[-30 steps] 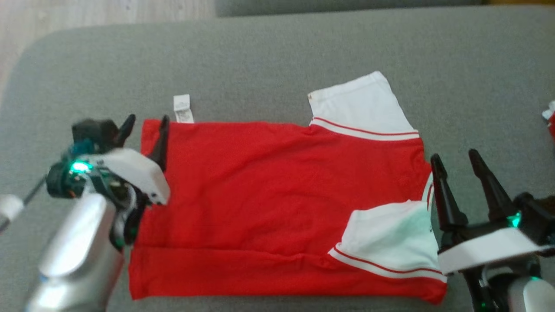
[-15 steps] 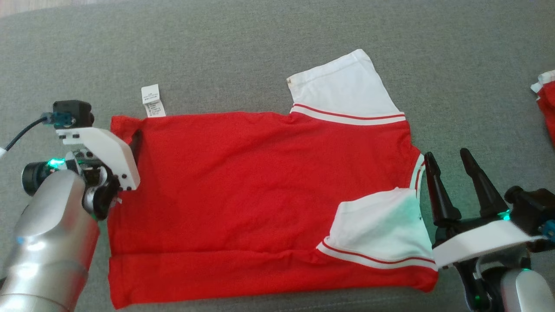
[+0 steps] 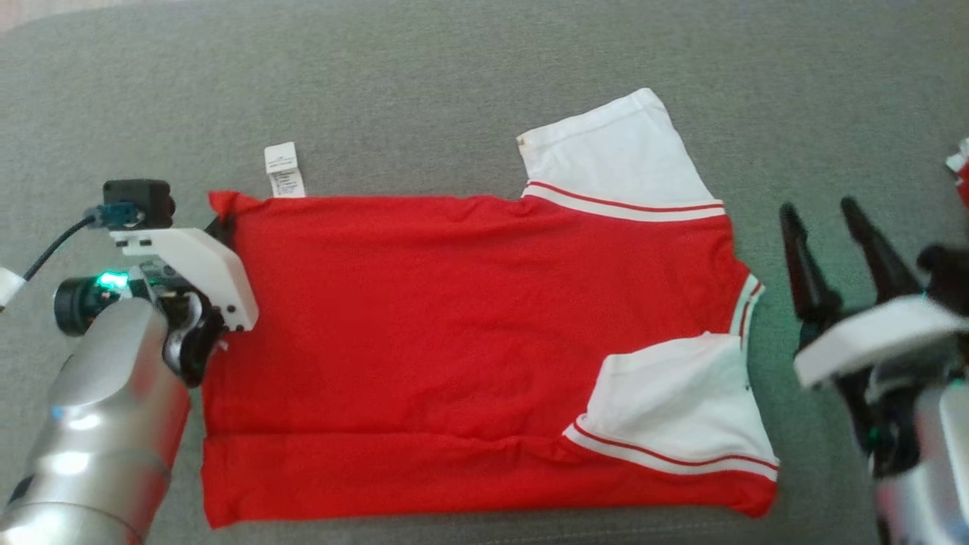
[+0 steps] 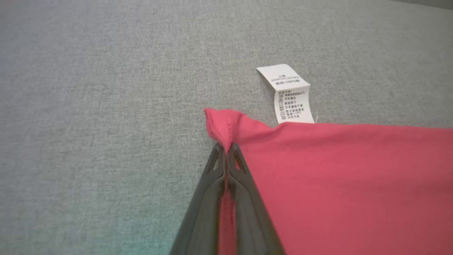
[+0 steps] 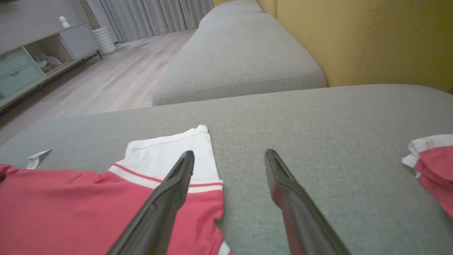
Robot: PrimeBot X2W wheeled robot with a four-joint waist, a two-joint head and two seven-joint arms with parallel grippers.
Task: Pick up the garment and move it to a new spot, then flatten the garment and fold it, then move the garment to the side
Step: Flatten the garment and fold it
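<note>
The garment (image 3: 454,333) is a red T-shirt with white sleeves, spread flat on the grey sofa cushion (image 3: 469,83) with its near long edge folded over. A white care label (image 3: 284,169) sticks out at its far left edge. My left gripper (image 4: 225,147) is shut on the garment's far left corner (image 4: 226,124), red cloth pinched between the fingers. My right gripper (image 3: 821,216) hovers open just off the garment's right edge, beside the collar, with nothing between its fingers (image 5: 170,191).
A second red and white garment (image 5: 433,164) lies at the cushion's right side. Behind the seat stand another grey cushion (image 5: 240,60) and a yellow backrest (image 5: 371,39). Wooden floor and a low cabinet (image 5: 32,60) lie beyond the sofa's left end.
My left gripper has closed on the garment's far left corner, which now stands up a little. My right gripper has lowered and moved slightly away from the collar. The head view shifted.
</note>
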